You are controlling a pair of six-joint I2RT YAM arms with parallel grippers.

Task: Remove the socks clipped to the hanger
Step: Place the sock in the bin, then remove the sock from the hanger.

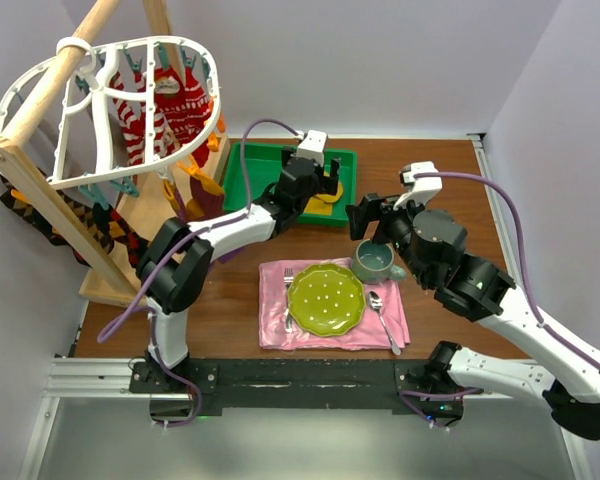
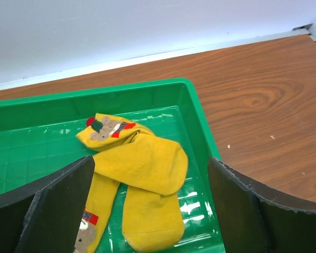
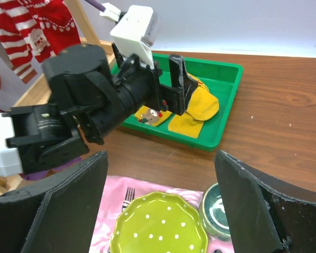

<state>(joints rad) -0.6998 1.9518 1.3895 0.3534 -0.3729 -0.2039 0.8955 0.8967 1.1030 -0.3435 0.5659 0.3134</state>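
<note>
The left arm [image 1: 240,228] is stretched far across the table [image 1: 430,180]. Its left gripper [image 1: 328,185] is held low over the green tray [image 2: 42,108], with the jaws spread wide and nothing clasped. The mustard yellow socks [image 2: 142,174] are seen lying crossed in the tray directly beneath it. The right arm [image 1: 480,285] is bent at the elbow, and the right gripper [image 3: 160,155] is held apart and empty near the mug [image 1: 373,260]. Red-and-white striped socks [image 1: 160,115] are seen clipped on the hanger [image 1: 215,90] at far left.
</note>
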